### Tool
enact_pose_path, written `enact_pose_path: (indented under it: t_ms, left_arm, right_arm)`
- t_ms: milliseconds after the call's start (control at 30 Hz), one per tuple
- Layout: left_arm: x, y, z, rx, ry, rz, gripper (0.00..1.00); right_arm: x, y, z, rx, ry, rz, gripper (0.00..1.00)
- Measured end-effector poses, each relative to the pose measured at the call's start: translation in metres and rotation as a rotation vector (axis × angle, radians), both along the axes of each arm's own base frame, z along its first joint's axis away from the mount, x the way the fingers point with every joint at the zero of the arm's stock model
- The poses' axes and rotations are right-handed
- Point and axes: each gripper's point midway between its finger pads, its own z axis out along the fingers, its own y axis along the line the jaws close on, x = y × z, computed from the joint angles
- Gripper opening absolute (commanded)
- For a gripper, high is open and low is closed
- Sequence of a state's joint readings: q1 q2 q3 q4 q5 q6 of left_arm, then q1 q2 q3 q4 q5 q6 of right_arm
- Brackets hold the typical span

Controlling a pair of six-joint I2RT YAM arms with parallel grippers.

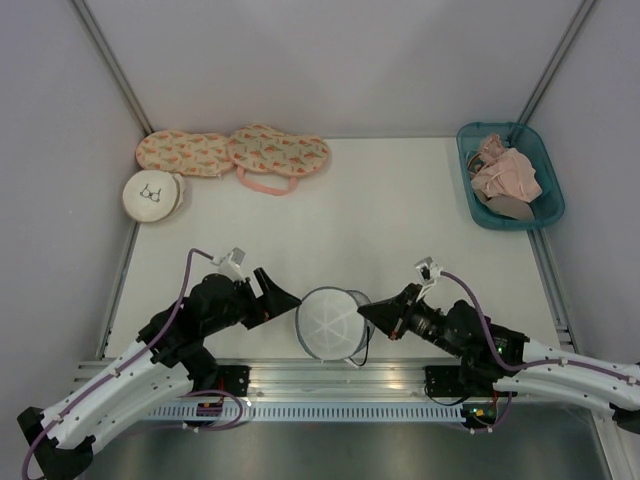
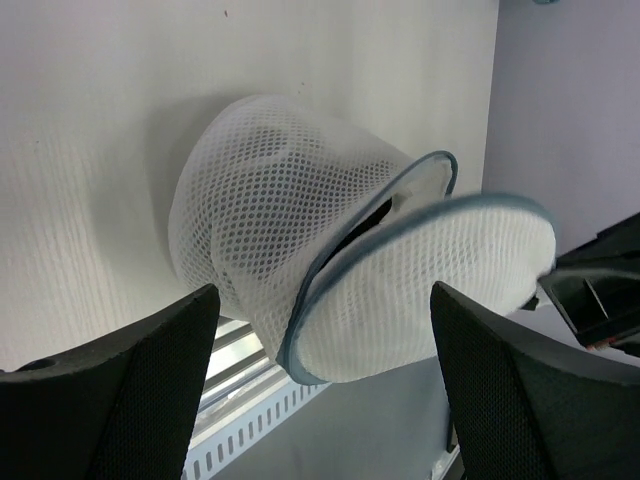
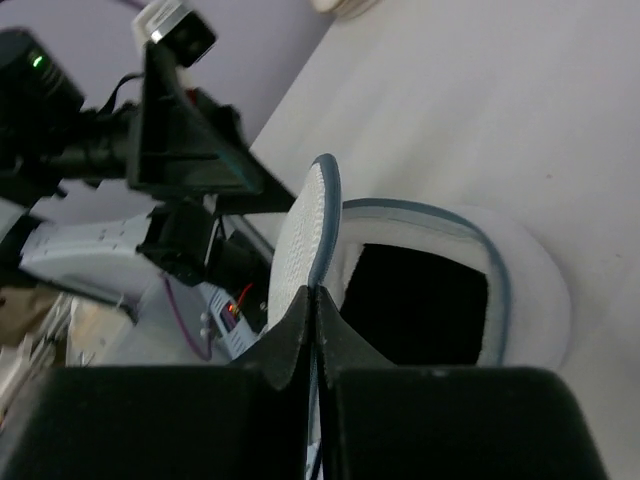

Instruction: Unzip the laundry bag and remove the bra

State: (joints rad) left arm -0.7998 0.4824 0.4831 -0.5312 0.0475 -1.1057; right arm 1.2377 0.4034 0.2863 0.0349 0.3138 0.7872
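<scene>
The laundry bag [image 1: 330, 322] is a white mesh pouch with a dark zipper rim, at the table's near edge between my arms. Its round lid [image 2: 430, 280] stands unzipped and lifted off the body [image 2: 260, 200]. My right gripper [image 1: 364, 311] is shut on the lid's rim [image 3: 312, 240], pinching it edge-on at the fingertips [image 3: 316, 296]. The bag's opening [image 3: 420, 300] looks dark inside. My left gripper [image 1: 285, 297] is open and empty, just left of the bag, with its jaws wide, both fingers left of the lid [image 2: 322, 300]. The bra is hidden.
Two pink patterned bra-shaped cases [image 1: 185, 152] [image 1: 280, 150] and a cream round pouch [image 1: 153, 195] lie at the back left. A teal basket [image 1: 468, 172] with pink and beige garments [image 1: 508, 175] stands at the back right. A metal rail [image 1: 330, 375] runs along the near edge.
</scene>
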Motion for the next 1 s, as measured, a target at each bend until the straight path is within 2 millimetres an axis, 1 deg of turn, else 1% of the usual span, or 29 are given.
enact_pose_path:
  t_ms: [100, 200, 267, 300, 333, 400, 433, 467, 500, 533, 600, 667, 767, 867, 1000]
  left_arm:
    - [0.002, 0.004, -0.002, 0.013, -0.004, 0.021, 0.91]
    - [0.006, 0.012, -0.003, 0.034, -0.016, 0.061, 0.93]
    - [0.008, 0.017, -0.001, 0.045, -0.027, 0.087, 0.94]
    - [0.01, 0.019, 0.001, 0.045, -0.035, 0.097, 0.94]
    - [0.011, 0.019, 0.003, 0.045, -0.042, 0.106, 0.94]
    - [0.014, 0.021, 0.009, 0.043, -0.054, 0.119, 0.94]
    - [0.015, 0.021, 0.01, 0.044, -0.057, 0.124, 0.95]
    - [0.015, 0.021, 0.01, 0.046, -0.057, 0.125, 0.95]
    - [0.016, 0.02, 0.01, 0.047, -0.056, 0.124, 0.95]
    - [0.016, 0.02, 0.01, 0.05, -0.056, 0.121, 0.94]
    - [0.017, 0.017, 0.008, 0.062, -0.061, 0.103, 0.93]
    - [0.017, 0.008, 0.008, 0.067, -0.075, 0.048, 0.91]
    - [0.017, -0.012, 0.008, 0.092, -0.097, -0.076, 0.89]
    - [0.02, -0.035, 0.011, 0.133, -0.126, -0.228, 0.86]
    - [0.019, -0.065, 0.015, 0.152, -0.174, -0.444, 0.84]
  right_arm:
    - [-0.023, 0.017, 0.011, -0.023, -0.049, 0.174, 0.0]
    - [-0.055, 0.038, 0.018, -0.071, -0.083, 0.401, 0.02]
    - [-0.079, 0.048, 0.017, -0.096, -0.089, 0.568, 0.14]
    - [-0.092, 0.051, 0.015, -0.107, -0.085, 0.651, 0.22]
    - [-0.103, 0.052, 0.013, -0.121, -0.083, 0.727, 0.34]
    - [-0.121, 0.05, 0.006, -0.153, -0.074, 0.846, 0.52]
    - [-0.127, 0.048, 0.004, -0.166, -0.074, 0.885, 0.55]
    - [-0.132, 0.045, 0.002, -0.178, -0.079, 0.918, 0.62]
    - [-0.135, 0.042, 0.003, -0.183, -0.086, 0.939, 0.63]
    - [-0.137, 0.039, 0.005, -0.19, -0.096, 0.949, 0.65]
    - [-0.133, 0.035, 0.011, -0.203, -0.114, 0.925, 0.66]
    - [-0.123, 0.034, 0.017, -0.221, -0.133, 0.858, 0.66]
    - [-0.097, 0.035, 0.023, -0.269, -0.136, 0.703, 0.65]
    - [-0.074, 0.037, 0.015, -0.331, -0.109, 0.579, 0.65]
    - [-0.058, 0.034, -0.007, -0.421, -0.061, 0.489, 0.65]
